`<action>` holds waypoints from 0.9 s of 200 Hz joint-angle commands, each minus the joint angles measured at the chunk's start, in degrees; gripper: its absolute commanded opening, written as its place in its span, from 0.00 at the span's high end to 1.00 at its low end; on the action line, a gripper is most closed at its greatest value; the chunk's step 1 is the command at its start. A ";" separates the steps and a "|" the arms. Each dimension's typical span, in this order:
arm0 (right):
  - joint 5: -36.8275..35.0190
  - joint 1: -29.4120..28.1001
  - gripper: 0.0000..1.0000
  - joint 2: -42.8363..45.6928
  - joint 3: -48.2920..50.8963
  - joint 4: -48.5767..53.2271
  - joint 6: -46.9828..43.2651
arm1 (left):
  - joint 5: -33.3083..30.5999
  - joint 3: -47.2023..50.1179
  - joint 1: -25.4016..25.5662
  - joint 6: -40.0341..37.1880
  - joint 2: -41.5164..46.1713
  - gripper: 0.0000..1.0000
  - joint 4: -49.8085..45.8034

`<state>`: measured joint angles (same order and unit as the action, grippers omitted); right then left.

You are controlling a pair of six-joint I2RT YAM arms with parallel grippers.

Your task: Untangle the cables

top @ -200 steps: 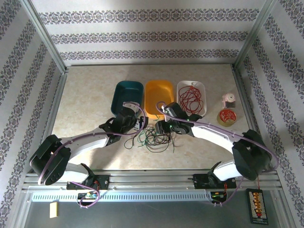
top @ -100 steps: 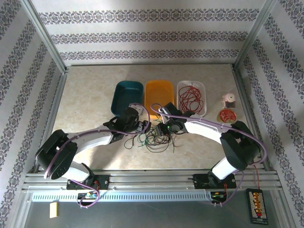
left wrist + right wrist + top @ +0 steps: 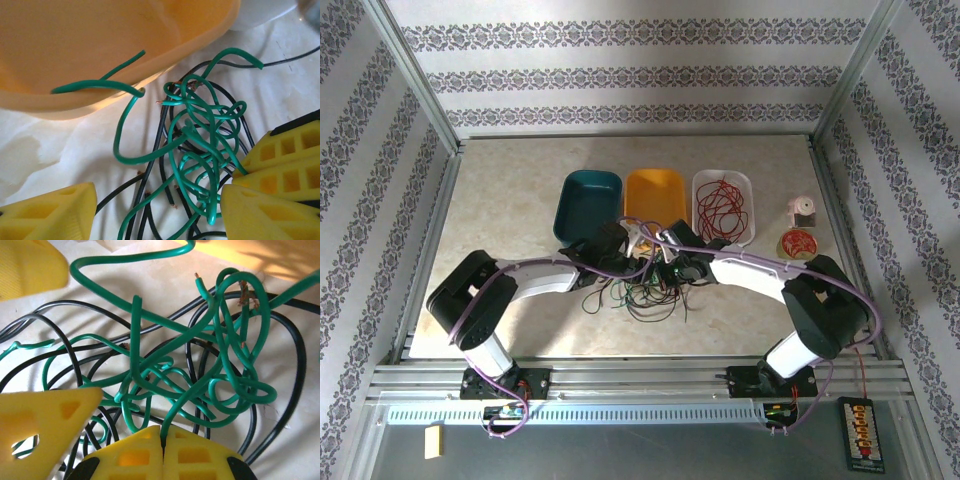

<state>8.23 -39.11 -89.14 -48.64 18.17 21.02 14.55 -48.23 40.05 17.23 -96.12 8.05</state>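
Note:
The cables lie as a tangle of green (image 3: 200, 135) and black (image 3: 157, 145) wires on the table just in front of the orange bin (image 3: 100, 45); from above the tangle (image 3: 645, 295) sits between both arms. One green end rests on the bin's rim. My right gripper (image 3: 162, 447) is shut on a single green cable (image 3: 175, 410) that rises from the knot. My left gripper (image 3: 157, 215) stands open astride the tangle, with wires lying between its yellow fingers (image 3: 50, 210) untouched. Both grippers, left (image 3: 632, 262) and right (image 3: 662, 270), crowd over the pile. Red cables (image 3: 722, 210) lie in the white bin.
A teal bin (image 3: 588, 203), the orange bin (image 3: 654, 195) and a white bin (image 3: 744, 182) stand in a row behind the tangle. A round reel of red wire (image 3: 799, 243) and a small pink holder (image 3: 803, 211) sit at the right. The right gripper's fingers (image 3: 290, 155) nearly touch my left one.
The right gripper has closed from half open onto the green cable. The left arm has swung right toward the tangle, its jaws narrowing a little.

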 commanded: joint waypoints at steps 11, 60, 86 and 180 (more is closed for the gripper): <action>0.90 0.85 1.00 3.53 1.48 -0.91 -0.53 | 3.99 -2.51 0.55 -1.15 -1.83 0.43 2.56; 6.95 3.75 1.00 10.92 5.14 -2.80 0.07 | 2.86 -2.79 0.46 0.56 -3.81 0.84 3.90; 8.28 6.60 1.00 17.27 8.01 -2.60 1.12 | 0.20 -2.75 0.07 1.61 -4.25 0.98 3.55; 6.70 23.34 1.00 38.52 19.10 -0.77 9.55 | -9.21 0.87 -0.49 1.24 -0.20 1.00 -2.29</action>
<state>18.87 -18.50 -54.48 -31.40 16.64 27.18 10.83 -49.67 40.03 18.87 -98.94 10.87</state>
